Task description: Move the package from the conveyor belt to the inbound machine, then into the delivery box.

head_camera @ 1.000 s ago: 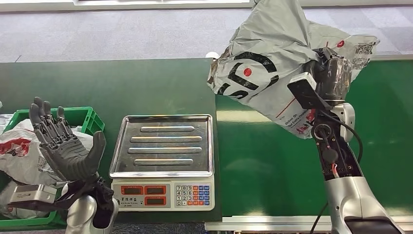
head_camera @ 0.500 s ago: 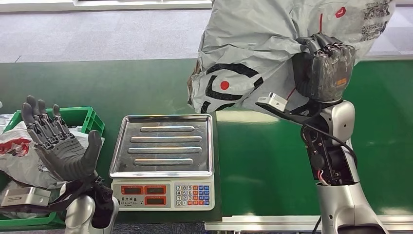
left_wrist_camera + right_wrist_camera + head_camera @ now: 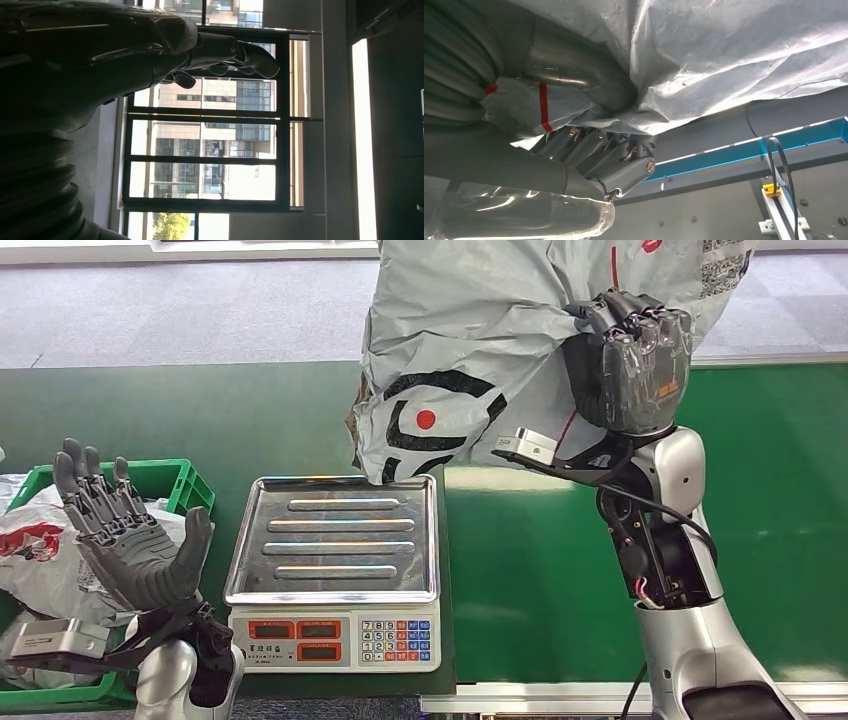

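The right hand (image 3: 628, 365) is clenched on the grey package (image 3: 470, 350), which hangs in the air to its left, lower edge just above the far rim of the scale (image 3: 333, 540); so the lift off the conveyor belt (image 3: 560, 560) looks done, weighing and boxing remain. The left hand (image 3: 125, 540) is released, fingers spread, beside the green crate (image 3: 170, 480). The package's top is cut off, and how firm the grasp is seems unclear.
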